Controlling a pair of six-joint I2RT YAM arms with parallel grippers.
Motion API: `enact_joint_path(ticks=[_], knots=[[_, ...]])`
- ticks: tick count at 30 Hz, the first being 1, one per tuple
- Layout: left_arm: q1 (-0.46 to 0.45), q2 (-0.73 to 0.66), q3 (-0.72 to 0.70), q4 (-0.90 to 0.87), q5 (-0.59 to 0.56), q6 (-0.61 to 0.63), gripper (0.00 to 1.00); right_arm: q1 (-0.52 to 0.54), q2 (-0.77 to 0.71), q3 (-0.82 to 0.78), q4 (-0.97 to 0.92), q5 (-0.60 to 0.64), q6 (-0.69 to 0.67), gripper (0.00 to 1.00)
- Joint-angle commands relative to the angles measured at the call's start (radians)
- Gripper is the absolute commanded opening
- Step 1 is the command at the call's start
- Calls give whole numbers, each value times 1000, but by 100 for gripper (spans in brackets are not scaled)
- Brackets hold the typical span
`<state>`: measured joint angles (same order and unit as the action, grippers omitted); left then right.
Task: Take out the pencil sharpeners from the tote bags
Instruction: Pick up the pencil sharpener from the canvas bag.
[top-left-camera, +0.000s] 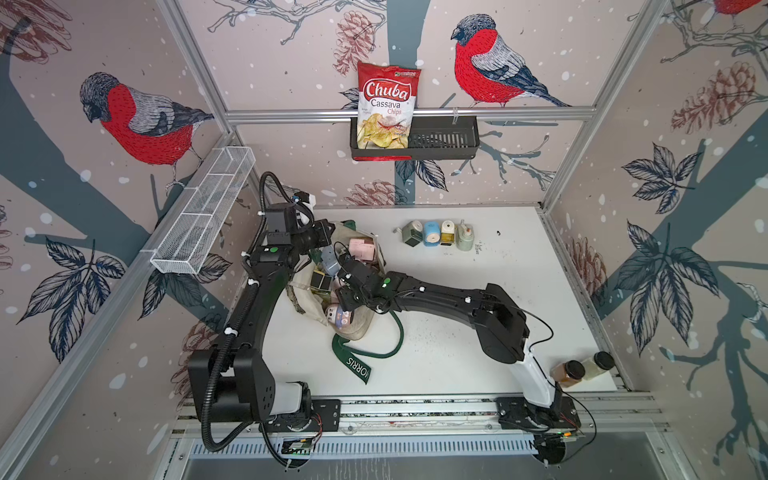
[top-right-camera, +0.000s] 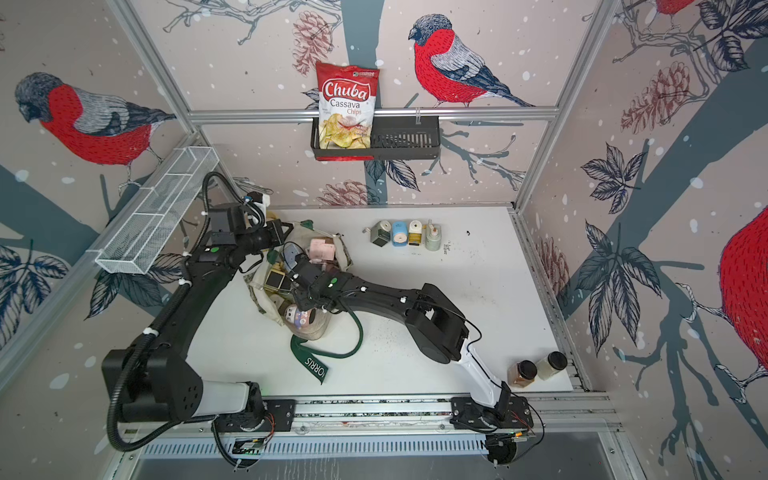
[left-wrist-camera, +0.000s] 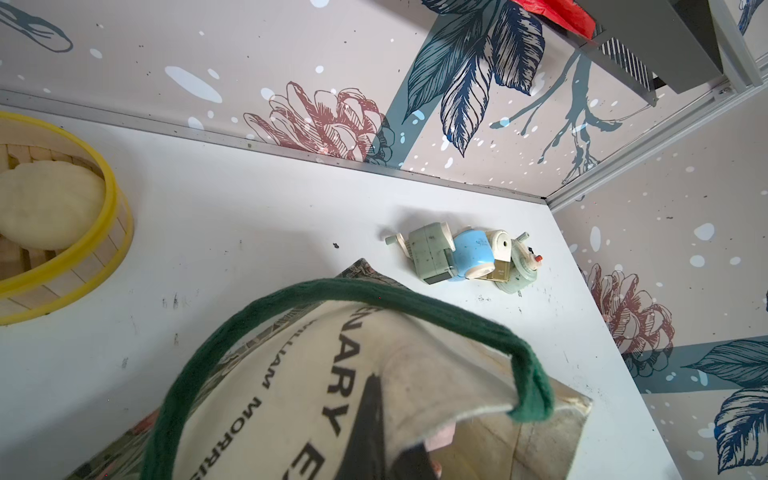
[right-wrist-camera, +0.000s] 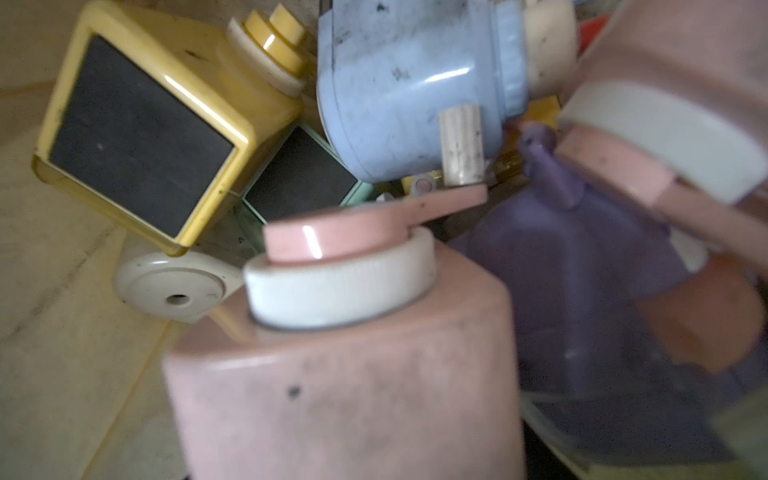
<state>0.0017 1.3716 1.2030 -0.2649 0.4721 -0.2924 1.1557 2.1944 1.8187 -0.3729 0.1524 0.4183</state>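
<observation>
**Tote unloading, mid-pick: hazards, left to right.**
Left pincer (top-left-camera: 328, 231), centre-left of frame, clamped together on the tote bag (top-left-camera: 359, 328) rim: if the cloth slips, the mouth folds over the pile. Right pincer (top-left-camera: 341, 286), among the jumbled pencil sharpeners (top-left-camera: 361, 249) inside: jaw state cannot be told, and a bite on a crank handle risks a drop. Green strap (top-left-camera: 390, 332) may snag that arm. Four sharpeners (top-left-camera: 438, 235) stand on the counter (top-left-camera: 457, 340), upper centre-right.

Black arms (top-left-camera: 440, 293), white base links (top-left-camera: 536, 378), perhaps green dot stickers (top-left-camera: 273, 249).
</observation>
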Motion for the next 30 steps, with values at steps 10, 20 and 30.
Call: enact_joint_path(ticks=[10,20,30], knots=[[2,-5,8,122,39,-11,0,1,-32,-42,114,6,-19,67],[1,-4,8,122,39,-11,0,12,-73,-76,175,-14,-57,49],[1,0,11,117,31,-11,0,41,-212,-121,117,4,-115,40]])
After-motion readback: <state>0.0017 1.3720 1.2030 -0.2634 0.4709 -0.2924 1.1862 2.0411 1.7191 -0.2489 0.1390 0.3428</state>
